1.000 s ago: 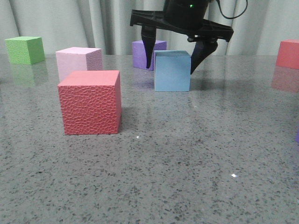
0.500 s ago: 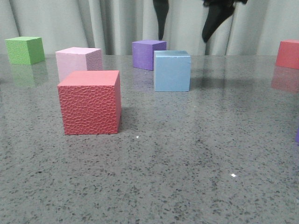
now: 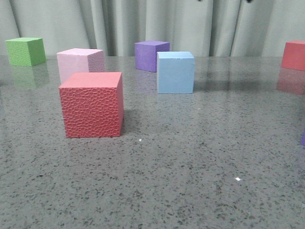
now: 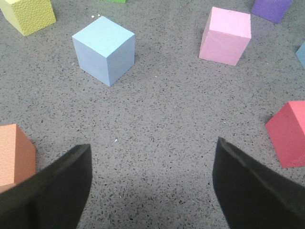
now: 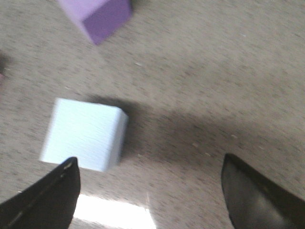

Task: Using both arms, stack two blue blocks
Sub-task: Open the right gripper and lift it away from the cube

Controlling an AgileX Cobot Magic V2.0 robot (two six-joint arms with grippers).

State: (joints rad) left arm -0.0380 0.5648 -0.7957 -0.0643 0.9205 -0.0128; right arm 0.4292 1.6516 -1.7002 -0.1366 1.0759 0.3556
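Currently both grippers are released and hold nothing. The left gripper (image 4: 150, 186) shows two dark fingers spread wide over bare speckled table (image 4: 162, 124), nothing between them. The right gripper (image 5: 150, 191) is likewise spread wide, its view motion-blurred, fingers above the table with no block in the gap. Only the right gripper's fingertips just show at the top edge of the front view.

Outward from the left gripper: one blue block (image 4: 104, 49) sits at about 11 o'clock from the fingers, well apart, flat on the table and turned corner-on. A pink cube (image 4: 226, 35) is at 1 o'clock, a red cube (image 4: 289, 136) near the 3 o'clock side, an orange cube (image 4: 15, 155) just beside the finger at 9 o'clock.

Outward from the right gripper: the other blue block (image 5: 85, 133) lies near the finger at 10 o'clock, a purple cube (image 5: 97, 13) beyond at 11 o'clock. In the front view this blue block (image 3: 175, 72) stands upright mid-table, purple cube (image 3: 151, 55) at its 11 o'clock behind, separate as far as can be told.

Judgement: no stack yet; the blocks are well apart. The step likely needs each arm centred over its own block, jaws squared to flat faces, not corners, before closing.

Blocks: pale sky-blue, matte, smooth, sharp-edged, matching.
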